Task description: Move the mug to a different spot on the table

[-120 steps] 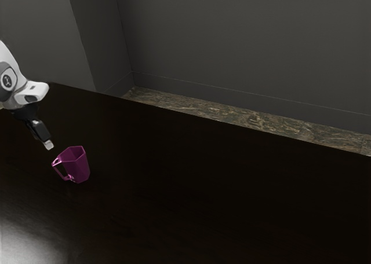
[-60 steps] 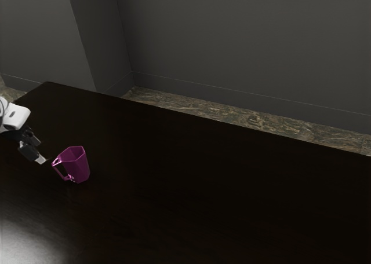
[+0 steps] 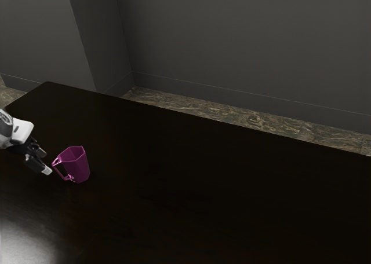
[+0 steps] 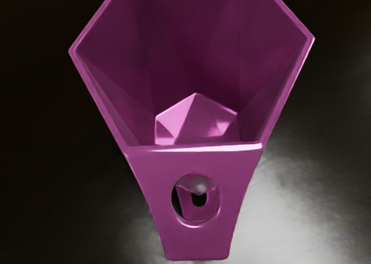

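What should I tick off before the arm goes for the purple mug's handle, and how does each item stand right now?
1. Mug upright on the table: ok.
2. Handle turned toward the gripper: ok.
3. Handle roughly centred ahead of the hand in the wrist view: ok.
4. Gripper low, about level with the handle: ok.
5. Gripper touching the handle or apart from it: still apart.
6. Room on the table toward the exterior view's right for a new spot: ok.
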Robot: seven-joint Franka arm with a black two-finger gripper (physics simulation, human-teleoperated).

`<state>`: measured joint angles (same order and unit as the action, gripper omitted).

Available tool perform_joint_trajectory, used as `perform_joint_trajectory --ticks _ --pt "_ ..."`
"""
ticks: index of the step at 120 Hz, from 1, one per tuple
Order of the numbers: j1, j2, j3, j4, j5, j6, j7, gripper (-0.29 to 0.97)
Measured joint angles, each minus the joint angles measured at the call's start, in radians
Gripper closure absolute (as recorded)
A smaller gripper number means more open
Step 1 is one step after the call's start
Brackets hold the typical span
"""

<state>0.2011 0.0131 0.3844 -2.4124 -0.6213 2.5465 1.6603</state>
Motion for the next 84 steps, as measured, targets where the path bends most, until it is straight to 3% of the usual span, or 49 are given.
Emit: perform_joint_trajectory --ticks 25,84 --pt "0.003 0.048 -0.024 0.023 -0.113 0.021 0.043 0.00" --pt "-0.006 0.101 -0.050 0.043 -0.167 0.045 0.100 0.00"
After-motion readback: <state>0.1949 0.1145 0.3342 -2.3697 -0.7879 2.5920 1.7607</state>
